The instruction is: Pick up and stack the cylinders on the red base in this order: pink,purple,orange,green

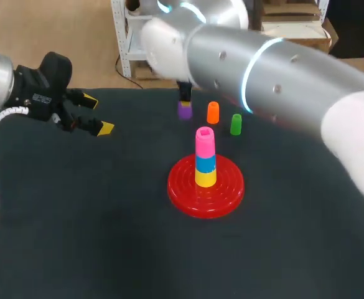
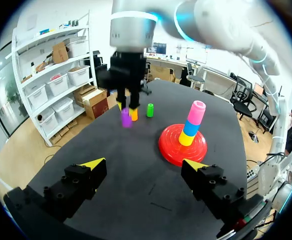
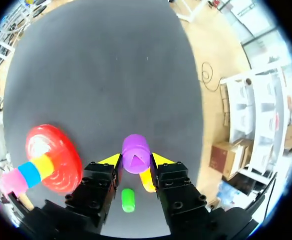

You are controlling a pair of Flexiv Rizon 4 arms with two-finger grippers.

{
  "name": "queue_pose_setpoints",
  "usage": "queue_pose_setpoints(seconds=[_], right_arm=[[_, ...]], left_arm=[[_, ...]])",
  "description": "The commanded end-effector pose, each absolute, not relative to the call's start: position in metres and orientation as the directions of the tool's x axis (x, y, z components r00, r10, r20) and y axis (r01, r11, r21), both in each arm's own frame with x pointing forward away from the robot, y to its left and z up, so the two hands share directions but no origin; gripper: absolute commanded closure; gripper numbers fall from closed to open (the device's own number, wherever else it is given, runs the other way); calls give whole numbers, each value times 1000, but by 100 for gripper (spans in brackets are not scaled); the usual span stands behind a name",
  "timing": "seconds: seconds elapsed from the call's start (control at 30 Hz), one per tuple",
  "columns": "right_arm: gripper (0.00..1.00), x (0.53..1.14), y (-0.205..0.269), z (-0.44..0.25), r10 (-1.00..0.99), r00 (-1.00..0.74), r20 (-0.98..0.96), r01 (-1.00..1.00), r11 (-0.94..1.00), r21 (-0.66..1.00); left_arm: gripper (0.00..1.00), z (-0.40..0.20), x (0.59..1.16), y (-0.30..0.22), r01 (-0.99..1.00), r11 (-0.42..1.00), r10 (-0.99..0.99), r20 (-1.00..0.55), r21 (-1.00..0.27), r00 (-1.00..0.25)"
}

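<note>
The red base (image 1: 183, 187) carries a post stacked yellow, blue and pink (image 1: 205, 141) at the top. Behind it stand the purple cylinder (image 1: 185, 111), the orange cylinder (image 1: 213, 113) and the green cylinder (image 1: 236, 124). My right gripper (image 3: 136, 161) comes straight down on the purple cylinder (image 3: 136, 153), with both yellow tips pressed to its sides. The left wrist view shows that grip from afar on the purple cylinder (image 2: 126, 119). My left gripper (image 1: 98, 114) hangs open and empty over the table's left side, far from the cylinders.
My right arm's thick silver link (image 1: 262, 68) spans the back right of the table above the cylinders. The orange cylinder (image 3: 146, 181) and green cylinder (image 3: 128, 200) stand close to the right of the right gripper's fingers. Dark table surface (image 1: 76, 237) lies in front of the base.
</note>
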State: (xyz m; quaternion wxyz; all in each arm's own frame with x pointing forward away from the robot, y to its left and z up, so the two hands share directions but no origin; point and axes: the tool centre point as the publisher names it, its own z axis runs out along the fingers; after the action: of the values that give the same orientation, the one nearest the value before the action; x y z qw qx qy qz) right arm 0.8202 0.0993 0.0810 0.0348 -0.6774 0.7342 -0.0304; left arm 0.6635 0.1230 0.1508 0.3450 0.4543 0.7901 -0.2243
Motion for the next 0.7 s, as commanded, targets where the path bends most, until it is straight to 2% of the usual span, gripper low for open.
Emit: queue_pose_setpoints(seconds=[0.03,0.27,0.5,0.7], right_arm=[[100,804,106,145,-1000,-18,-16,-1000,18,-17],[100,740,109,188,-993,96,-70,-994,-92,-51],[100,686,98,206,-990,107,-95,-994,-104,-33],[100,654,86,209,-994,103,-40,-995,-103,4]], left_arm=[[0,150,665,123,873,485,565,-748,-41,-349],[0,150,665,123,873,485,565,-748,-41,-349],[0,150,665,123,873,485,565,-748,-41,-349],[0,150,665,123,873,485,565,-748,-41,-349]])
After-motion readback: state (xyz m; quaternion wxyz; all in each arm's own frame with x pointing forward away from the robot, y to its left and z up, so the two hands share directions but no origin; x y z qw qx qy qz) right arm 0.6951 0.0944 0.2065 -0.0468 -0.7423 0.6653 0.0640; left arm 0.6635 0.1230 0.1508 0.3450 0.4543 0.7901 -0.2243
